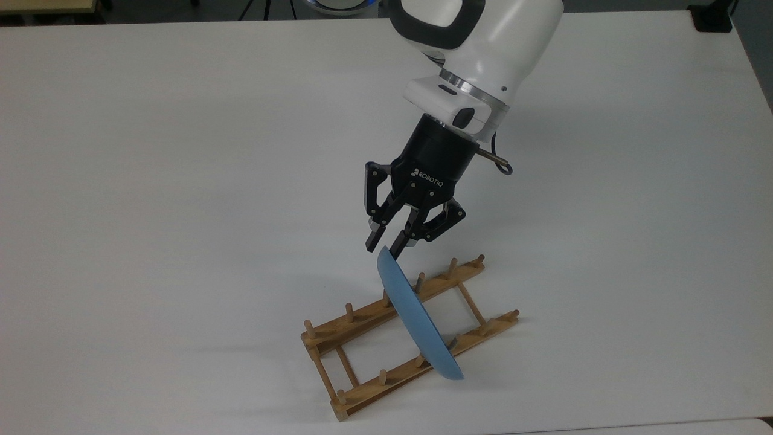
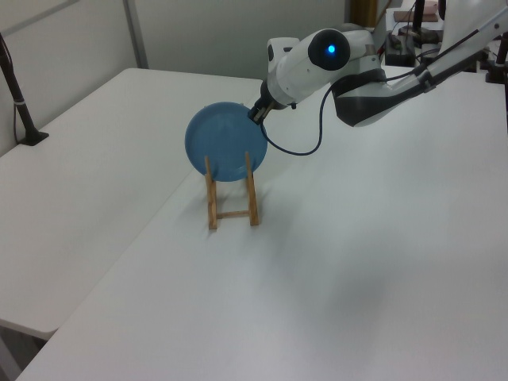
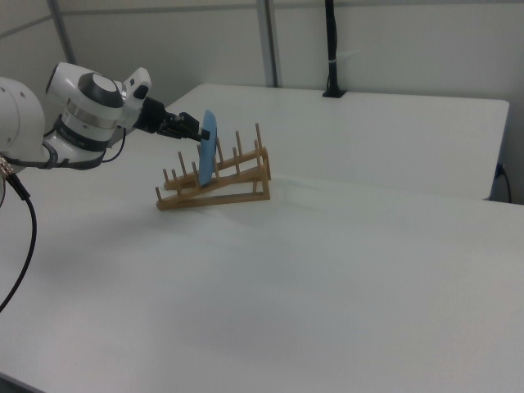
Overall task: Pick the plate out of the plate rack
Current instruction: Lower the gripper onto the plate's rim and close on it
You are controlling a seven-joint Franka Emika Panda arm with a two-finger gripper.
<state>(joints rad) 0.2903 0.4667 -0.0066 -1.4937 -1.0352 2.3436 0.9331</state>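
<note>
The claw (image 1: 384, 246) has its two black fingers drawn close together on the top edge of the plate (image 1: 413, 314), one fingertip on each side of the rim, with a gap wider than the plate's thickness still closing between them. In the top view the fingers (image 1: 375, 240) reach toward 7 o'clock from the black body marked ROBOTIQ, and the white wrist and arm (image 1: 477, 48) rise from that body toward 1 o'clock. A thin black cable (image 1: 499, 158) loops out from the wrist at its 3 o'clock side.

The plate is light blue and stands on edge in the plate rack (image 1: 410, 338), seen nearly side-on in the top view as a slim curved blade running from 11 o'clock down to 5 o'clock. It crosses both wooden rails near the middle of the rack, between upright pegs, and its lower edge hangs past the nearer rail at 5 o'clock. In the left view the plate (image 2: 226, 143) shows its full round face, with the rack (image 2: 231, 198) end-on below it at 6 o'clock and the claw (image 2: 256, 113) meeting the rim at about 2 o'clock of the disc. In the right view the claw (image 3: 196, 130) comes in from 9 o'clock and meets the plate (image 3: 208, 149) at its upper edge, while the rack (image 3: 216, 182) slopes up toward 2 o'clock.

The rack lies on a wide white surface (image 1: 181, 181). In the right view a dark post (image 3: 331, 49) stands at the far edge of the surface, at 2 o'clock from the rack.
</note>
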